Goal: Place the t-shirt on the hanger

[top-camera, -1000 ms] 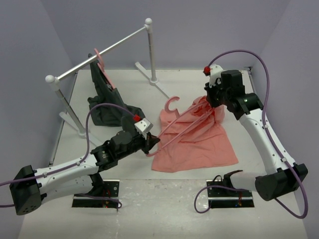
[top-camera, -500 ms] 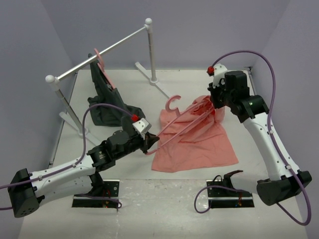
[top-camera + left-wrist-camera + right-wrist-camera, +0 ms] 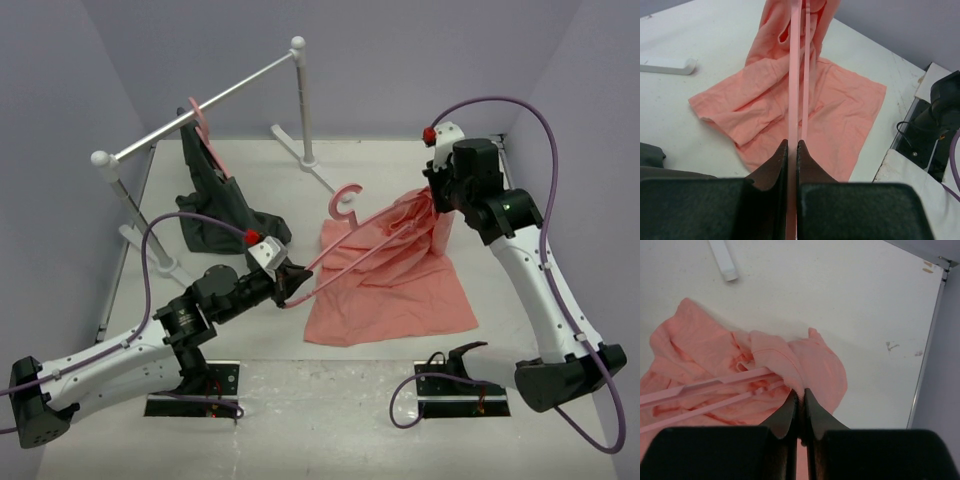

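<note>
Top external shows the left gripper clamped on the near-left tip of the hanger, holding it raised mid-table, while the right gripper pinches the t-shirt fabric at the far-right tip, likely to draw it over that shoulder

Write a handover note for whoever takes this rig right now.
Left gripper: shut on the near end of the hanger, held above the table.
Right gripper: shut on a raised fold of the t-shirt at the hanger's far end.
Done: both things gripped; the far end meets the bunched fabric, whether it is inside I cannot tell.
To do: the t-shirt mostly lies flat on the table, not on the hanger; pull it over both shoulders.
</note>
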Tool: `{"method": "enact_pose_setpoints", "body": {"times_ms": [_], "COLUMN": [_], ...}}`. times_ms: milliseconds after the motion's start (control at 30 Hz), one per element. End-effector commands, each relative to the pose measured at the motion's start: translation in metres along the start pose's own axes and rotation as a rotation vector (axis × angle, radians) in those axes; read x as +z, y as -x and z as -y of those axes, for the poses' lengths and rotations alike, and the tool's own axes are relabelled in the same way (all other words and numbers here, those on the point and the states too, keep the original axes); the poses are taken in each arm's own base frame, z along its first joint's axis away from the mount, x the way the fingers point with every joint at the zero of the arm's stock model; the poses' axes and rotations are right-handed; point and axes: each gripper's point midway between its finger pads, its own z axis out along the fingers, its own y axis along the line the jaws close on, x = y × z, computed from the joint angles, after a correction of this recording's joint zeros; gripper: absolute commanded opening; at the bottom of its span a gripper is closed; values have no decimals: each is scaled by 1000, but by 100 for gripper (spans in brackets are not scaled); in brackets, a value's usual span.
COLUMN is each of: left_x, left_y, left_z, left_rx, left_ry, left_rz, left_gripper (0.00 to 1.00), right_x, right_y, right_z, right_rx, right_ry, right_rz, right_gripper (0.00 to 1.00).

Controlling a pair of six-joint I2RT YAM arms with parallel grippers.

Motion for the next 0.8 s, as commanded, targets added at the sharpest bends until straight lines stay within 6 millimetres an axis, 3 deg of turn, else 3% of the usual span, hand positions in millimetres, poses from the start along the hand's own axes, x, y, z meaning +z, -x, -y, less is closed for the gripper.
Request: {"method": "enact_pose_setpoints", "body": {"times_ms": [0, 67, 200, 333, 533, 767], "left_x": [-5, -2, 9, 17, 18, 29], "left_y": [41, 43, 40, 35, 23, -4], "left_z": [0, 1, 5, 8, 17, 18], "left_rx": [4, 2, -6, -2, 15, -12], "left_ry": [24, 20, -5, -25, -86, -110], "left_rz": [118, 129, 136, 145, 147, 121], "left_gripper": [0, 0, 0, 0, 0, 0], "right_x": [-39, -41, -33, -19, 0, 18], "right_y": [50, 53, 42, 26, 8, -16], "right_z": [4, -17, -39, -48, -35, -1], "right_rx": [28, 16, 10, 21, 6, 12], "right_ry": [18, 140, 258, 291, 201, -13], "right_rz": [179, 180, 123, 78, 27, -23], "right_gripper": [5, 5, 5, 6, 10, 25]}}
